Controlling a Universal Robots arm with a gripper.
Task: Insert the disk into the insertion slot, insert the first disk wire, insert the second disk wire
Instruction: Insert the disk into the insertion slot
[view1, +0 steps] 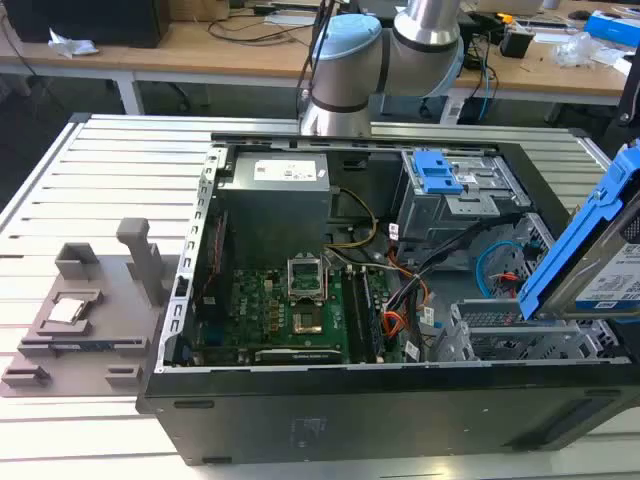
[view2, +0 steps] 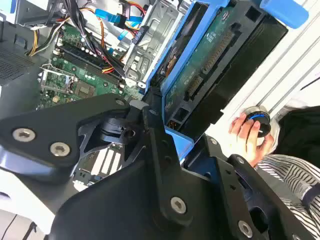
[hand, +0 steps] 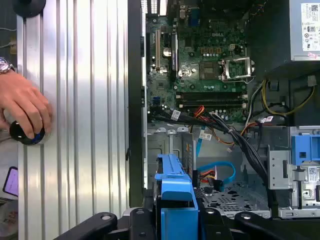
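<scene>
Disk (view1: 590, 250) partly past exterior view's right

An open computer case (view1: 350, 400) is laid on the slatted bench (view1: 110, 170), its green motherboard (view1: 265, 300) and grey power supply (view1: 275, 185) exposed, a grey fixture (view1: 85, 325) placed beside it.

Open black computer case (view1: 300, 420) lies on slatted aluminium surface (view1: 110, 170). Grey plastic fixture (view1: 90, 320) sits on surface, to the exterior view's left of case. Inside case: green motherboard (view1: 290, 310) toward the exterior view's left, low silver perforated drive cage (view1: 500, 340) toward its right. Silver hard drive in blue plastic carrier (view1: 600, 250) tilted over that cage.
</scene>
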